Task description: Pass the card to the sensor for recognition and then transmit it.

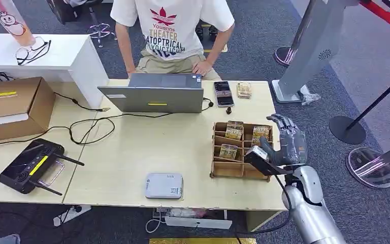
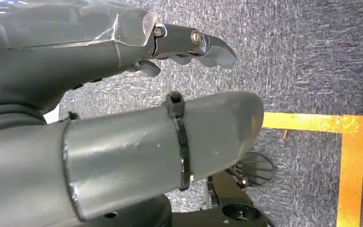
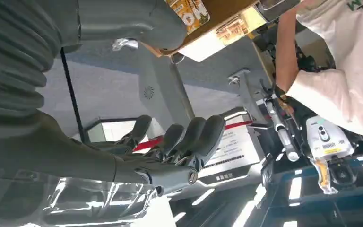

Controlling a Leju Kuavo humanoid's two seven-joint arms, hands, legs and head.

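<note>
Fingers: right hand spread apart and holding nothing, beside the card box; left hand fully open, holding nothing.
Cards: four visible cards stand in the box compartments.
Sensor: one white sensor lies left of the box on the surface.
Advice: pinch one card's upper edge, lift straight.

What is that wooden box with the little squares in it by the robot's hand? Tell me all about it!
The light brown wooden box with compartments looks like thin plywood slotted together into a grid. It sits flat on the pale wooden table, near its right edge, in front of the grey laptop. Several compartments hold small yellowish patterned cards, standing or leaning; others look empty. The robot's right hand is at the box's right side with fingers spread, holding nothing; whether it touches the box is unclear.
</note>
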